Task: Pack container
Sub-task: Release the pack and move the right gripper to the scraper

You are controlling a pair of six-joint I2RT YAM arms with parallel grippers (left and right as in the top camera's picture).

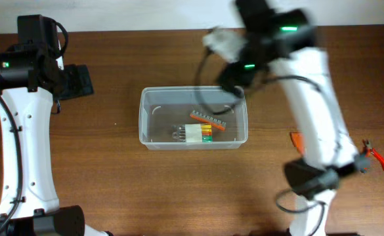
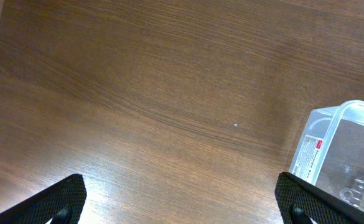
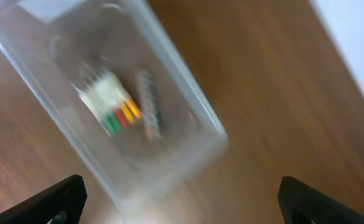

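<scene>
Clear container (image 1: 160,121) sits mid-table, btwn the arms. Inside: orange bit strip (image 1: 208,120) and, just nearer, white block (image 1: 193,134) w/ green, red, yellow tips. Left gripper (image 2: 182,208): jaws wide apart, empty, over bare wood left of container. Right gripper (image 3: 182,202): jaws apart, empty, above container's far right corner; view blurred. Red-handled pliers (image 1: 377,157) near table's right edge.

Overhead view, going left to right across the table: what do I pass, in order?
left gripper → container → orange object, half hidden beside the right arm → red-handled pliers
</scene>
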